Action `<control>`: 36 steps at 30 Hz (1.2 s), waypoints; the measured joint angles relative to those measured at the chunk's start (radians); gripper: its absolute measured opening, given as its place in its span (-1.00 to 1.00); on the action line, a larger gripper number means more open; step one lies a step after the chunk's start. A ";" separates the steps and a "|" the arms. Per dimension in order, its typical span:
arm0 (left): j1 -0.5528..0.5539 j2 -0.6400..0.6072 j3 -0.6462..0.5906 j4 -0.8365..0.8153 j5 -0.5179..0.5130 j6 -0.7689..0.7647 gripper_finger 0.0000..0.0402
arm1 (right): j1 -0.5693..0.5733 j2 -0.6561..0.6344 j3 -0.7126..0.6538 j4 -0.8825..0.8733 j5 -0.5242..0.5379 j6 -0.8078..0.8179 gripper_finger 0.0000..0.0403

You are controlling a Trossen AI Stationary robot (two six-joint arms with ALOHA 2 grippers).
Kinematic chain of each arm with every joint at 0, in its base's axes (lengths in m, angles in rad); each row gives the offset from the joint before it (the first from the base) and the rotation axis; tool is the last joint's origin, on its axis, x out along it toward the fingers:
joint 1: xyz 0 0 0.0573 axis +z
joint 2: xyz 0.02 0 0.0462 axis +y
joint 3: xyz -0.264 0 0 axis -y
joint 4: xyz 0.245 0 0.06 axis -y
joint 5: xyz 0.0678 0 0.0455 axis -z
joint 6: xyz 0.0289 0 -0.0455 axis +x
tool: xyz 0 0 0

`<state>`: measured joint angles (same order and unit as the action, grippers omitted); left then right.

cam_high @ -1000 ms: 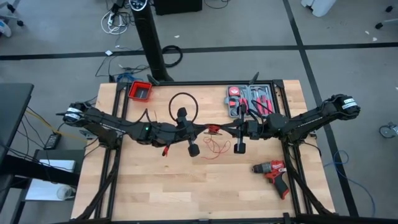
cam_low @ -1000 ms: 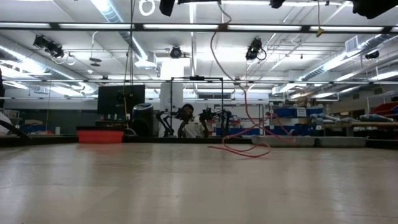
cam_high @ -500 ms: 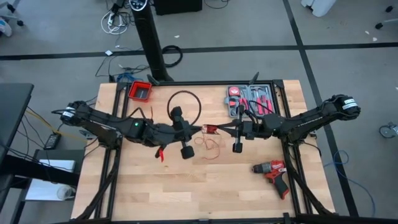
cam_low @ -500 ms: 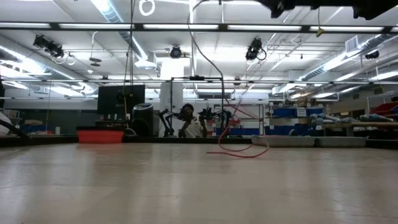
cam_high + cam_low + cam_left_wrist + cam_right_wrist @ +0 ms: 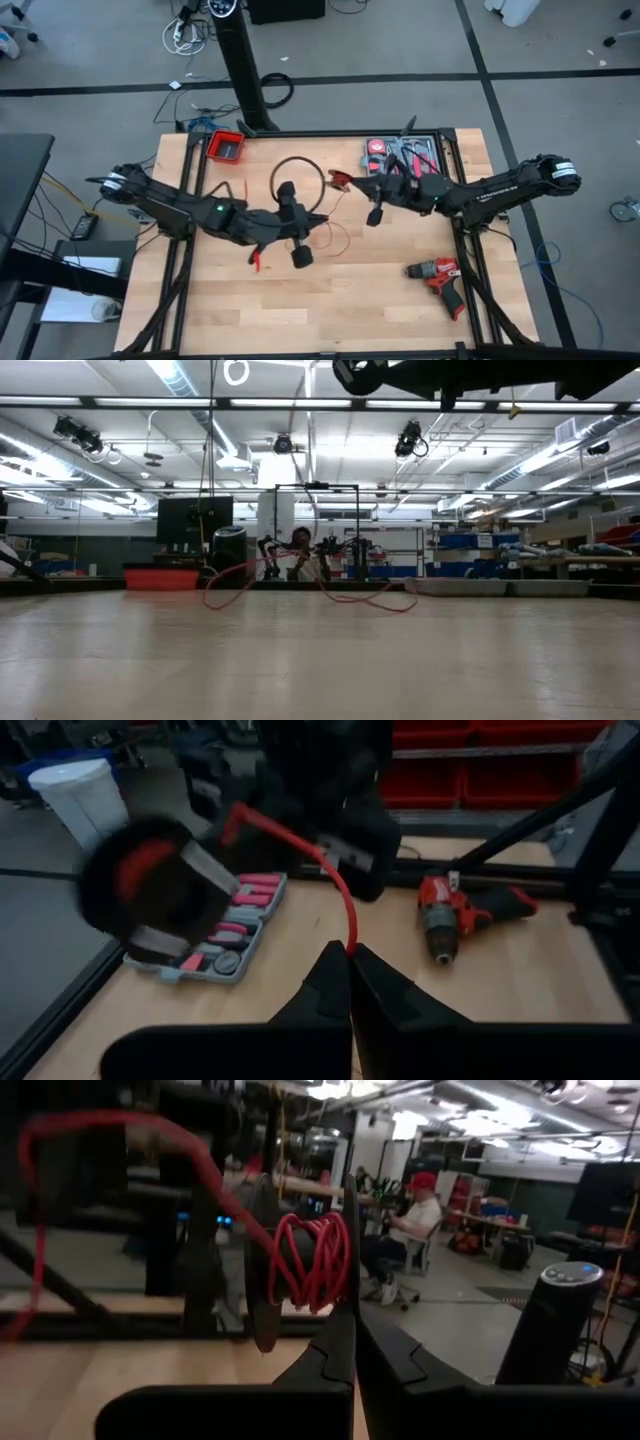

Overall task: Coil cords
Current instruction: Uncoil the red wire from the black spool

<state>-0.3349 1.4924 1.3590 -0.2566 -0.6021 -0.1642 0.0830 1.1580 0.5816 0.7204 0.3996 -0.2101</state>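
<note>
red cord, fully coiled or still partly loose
Partly loose: red loops are bundled at the right tool, and a strand runs to the left tool.

Matt wood table (image 5: 350, 300) (pale planks), plastic-cased drill (image 5: 438, 277).

Both arms are dark, near black, built of slim jointed links. The left arm (image 5: 190, 208) carries a small green light midway along it and a white band at its outer base joint. The right arm (image 5: 500, 188) has a matching white band at its base. Thin black cables run along both. Each wrist bears a short black cross-piece with rounded ends. The left pincer (image 5: 349, 982) and right pincer (image 5: 353, 1342) each have two smooth, dark, wedge-shaped fingers tapering to narrow tips
</note>
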 joint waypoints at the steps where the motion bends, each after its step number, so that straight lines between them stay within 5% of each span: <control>1: 0.006 0.016 0.000 0.009 0.000 0.002 -1.00 | 0.000 0.000 0.000 0.011 0.000 0.000 -1.00; 9: 0.056 0.189 -0.002 0.054 0.001 0.029 -1.00 | 0.000 0.000 0.000 0.008 0.000 -0.017 -1.00; 14: 0.072 0.241 -0.002 -0.107 -0.003 -0.054 -1.00 | 0.004 0.000 0.000 -0.024 0.000 -0.086 -1.00; 25: 0.063 0.114 0.076 -0.673 -0.006 -0.337 -1.00 | 0.006 -0.002 0.000 -0.110 0.016 -0.126 -1.00; 36: 0.058 0.085 0.192 -0.830 0.022 -0.315 -0.87 | 0.005 -0.002 0.000 -0.116 -0.008 -0.134 -1.00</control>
<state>-0.2771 1.5776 1.5507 -1.0865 -0.5804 -0.4789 0.0883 1.1561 0.5816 0.6044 0.3920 -0.3441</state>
